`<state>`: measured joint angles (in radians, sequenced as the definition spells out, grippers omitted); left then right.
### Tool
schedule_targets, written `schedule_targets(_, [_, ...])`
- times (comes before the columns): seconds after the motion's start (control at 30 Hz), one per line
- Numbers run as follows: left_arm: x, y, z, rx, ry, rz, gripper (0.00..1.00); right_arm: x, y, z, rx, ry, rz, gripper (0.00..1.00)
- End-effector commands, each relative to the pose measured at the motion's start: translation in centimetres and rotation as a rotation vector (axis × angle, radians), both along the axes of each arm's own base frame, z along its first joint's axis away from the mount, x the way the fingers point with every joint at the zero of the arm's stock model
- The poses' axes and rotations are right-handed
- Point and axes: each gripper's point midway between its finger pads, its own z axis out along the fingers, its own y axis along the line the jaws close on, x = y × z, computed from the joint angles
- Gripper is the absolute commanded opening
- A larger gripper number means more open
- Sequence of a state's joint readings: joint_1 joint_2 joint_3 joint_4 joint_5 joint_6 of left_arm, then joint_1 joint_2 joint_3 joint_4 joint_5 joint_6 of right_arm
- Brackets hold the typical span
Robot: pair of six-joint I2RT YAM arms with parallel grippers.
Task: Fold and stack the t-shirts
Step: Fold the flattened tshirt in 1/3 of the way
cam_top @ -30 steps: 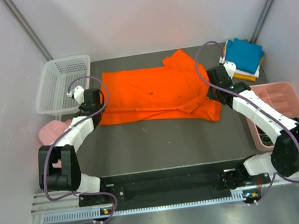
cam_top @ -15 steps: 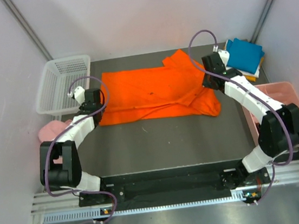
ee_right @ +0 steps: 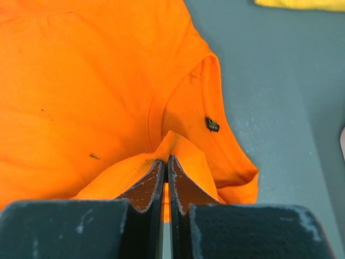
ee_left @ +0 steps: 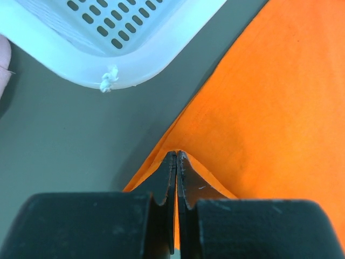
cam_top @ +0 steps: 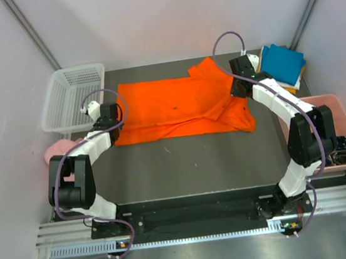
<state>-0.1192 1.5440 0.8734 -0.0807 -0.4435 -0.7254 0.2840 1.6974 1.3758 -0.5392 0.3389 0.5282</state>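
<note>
The bright orange t-shirt (cam_top: 170,107) lies spread across the middle of the table, its right part doubled over in folds. My left gripper (cam_top: 110,119) is shut on the shirt's left edge; in the left wrist view the fabric (ee_left: 269,108) peaks between the closed left gripper (ee_left: 177,156). At the shirt's right end, near the collar, my right gripper (cam_top: 237,88) is shut on a raised pinch of cloth (ee_right: 81,81), seen tented at the right gripper (ee_right: 164,162). A folded stack with a teal blue t-shirt (cam_top: 283,62) on top sits at the back right.
A white perforated basket (cam_top: 71,94) stands at the back left, its rim (ee_left: 124,59) close to my left gripper. A pale pink cap (cam_top: 59,153) lies left of the left arm. A pink tray (cam_top: 328,107) sits at the right edge. Yellow fabric (ee_right: 302,3) shows beyond the right gripper.
My right gripper has moved toward the back and slightly left, pulling the shirt's right end with it. The left gripper has barely shifted and keeps its hold.
</note>
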Motion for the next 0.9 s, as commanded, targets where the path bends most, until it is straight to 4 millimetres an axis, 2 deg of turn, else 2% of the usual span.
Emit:
schedule_targets(0.0, [2.5, 0.5, 1.9, -0.002, -0.087, 0.036, 0.0, 2.5, -0.2, 2.5, 0.012, -0.077, -0.001, 0.0])
schedule_targets(0.37, [4.4, 0.0, 1.0, -0.015, -0.076, 0.028, 0.0, 4.1, -0.2, 1.4, 0.018, -0.052, 0.0, 0.0])
schedule_targets(0.57, [4.6, 0.0, -0.2, -0.011, -0.05, 0.029, 0.0, 4.5, -0.4, 0.5, 0.011, -0.034, -0.002, 0.0])
schedule_targets(0.87, [5.9, -0.3, 0.3, -0.017, -0.063, 0.021, 0.0, 4.9, -0.7, 0.1, 0.01, -0.027, -0.011, 0.0])
